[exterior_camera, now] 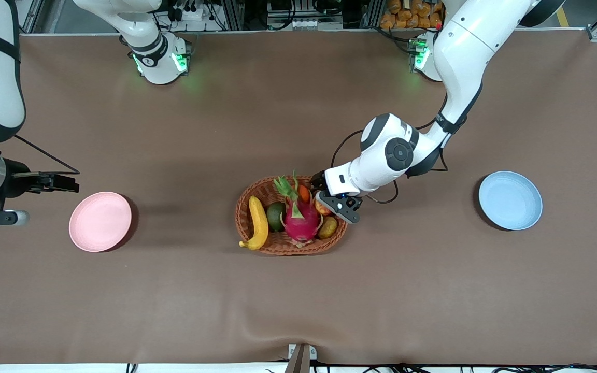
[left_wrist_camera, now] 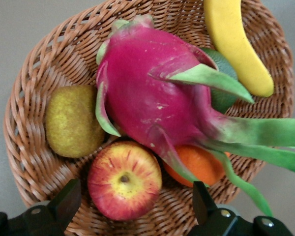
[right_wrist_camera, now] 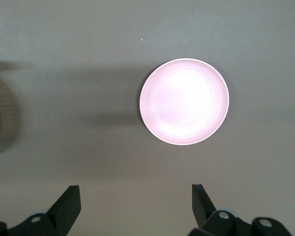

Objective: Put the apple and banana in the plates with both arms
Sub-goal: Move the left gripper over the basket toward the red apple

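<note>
left gripper [exterior_camera: 337, 204] hangs low over the woven basket [exterior_camera: 257, 197] near the middle of the desk, its black fingers [left_wrist_camera: 66, 201] spread apart with nothing between them, straddling the apple [left_wrist_camera: 124, 180] from above. right gripper [exterior_camera: 60, 182] waits, likewise released and empty, up over the desk's right-arm end just beside the pink plate [exterior_camera: 100, 221].

the likeliest trouble is crowding. the apple sits wedged against a dragon fruit [left_wrist_camera: 152, 98], with a kiwi [left_wrist_camera: 73, 120] on one flank and an orange fruit [left_wrist_camera: 199, 164] on the other, so a finger coming down may land on a neighbour or the basket wall rather than slip beside the apple, and a round, smooth skin could squirt out of an off-centre pinch. lifting may also drag the dragon fruit's green fronds along.

the apple is small and round, red with yellow streaks radiating from a brown stem pit that faces up. the banana [exterior_camera: 258, 223] lies along the basket's rim toward the right arm's end, plain yellow and curved. the blue plate [exterior_camera: 510, 200] sits bare toward the desk's left-arm edge, well apart from the basket.
</note>
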You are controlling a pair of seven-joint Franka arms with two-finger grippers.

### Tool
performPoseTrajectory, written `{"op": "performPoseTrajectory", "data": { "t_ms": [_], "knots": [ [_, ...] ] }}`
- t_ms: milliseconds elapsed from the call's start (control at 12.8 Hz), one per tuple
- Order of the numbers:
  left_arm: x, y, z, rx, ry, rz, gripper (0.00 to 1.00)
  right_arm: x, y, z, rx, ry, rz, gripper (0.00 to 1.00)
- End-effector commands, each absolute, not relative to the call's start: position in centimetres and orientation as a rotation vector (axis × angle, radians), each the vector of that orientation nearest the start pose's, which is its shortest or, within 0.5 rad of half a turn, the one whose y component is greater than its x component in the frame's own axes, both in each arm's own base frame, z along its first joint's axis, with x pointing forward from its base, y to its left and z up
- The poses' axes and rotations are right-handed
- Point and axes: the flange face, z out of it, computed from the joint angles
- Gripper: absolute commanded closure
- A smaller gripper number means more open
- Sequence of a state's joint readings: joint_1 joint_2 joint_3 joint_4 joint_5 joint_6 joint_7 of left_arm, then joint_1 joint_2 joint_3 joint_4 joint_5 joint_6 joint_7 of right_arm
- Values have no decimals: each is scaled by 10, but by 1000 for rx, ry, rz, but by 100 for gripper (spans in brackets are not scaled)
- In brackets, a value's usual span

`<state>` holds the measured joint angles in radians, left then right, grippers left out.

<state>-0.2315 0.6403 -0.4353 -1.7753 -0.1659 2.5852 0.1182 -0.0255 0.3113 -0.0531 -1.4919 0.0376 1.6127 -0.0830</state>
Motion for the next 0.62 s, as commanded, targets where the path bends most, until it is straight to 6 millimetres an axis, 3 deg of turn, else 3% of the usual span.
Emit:
{"op": "performPoseTrajectory", "data": {
  "t_ms": [0,78,390,546],
  "knots": [
    [562,-395,243,-3364,996,-225,0,648,-33,467,-3101,-29,262,0],
    [562,-394,241,-3355,1004,-230,0,652,-12,461,-3117,-85,260,0],
    [560,-397,229,-3357,1005,-222,0,656,-10,440,-3096,-75,304,0],
    [560,-397,224,-3360,1000,-222,0,656,9,440,-3093,-114,305,0]
  ]
}}
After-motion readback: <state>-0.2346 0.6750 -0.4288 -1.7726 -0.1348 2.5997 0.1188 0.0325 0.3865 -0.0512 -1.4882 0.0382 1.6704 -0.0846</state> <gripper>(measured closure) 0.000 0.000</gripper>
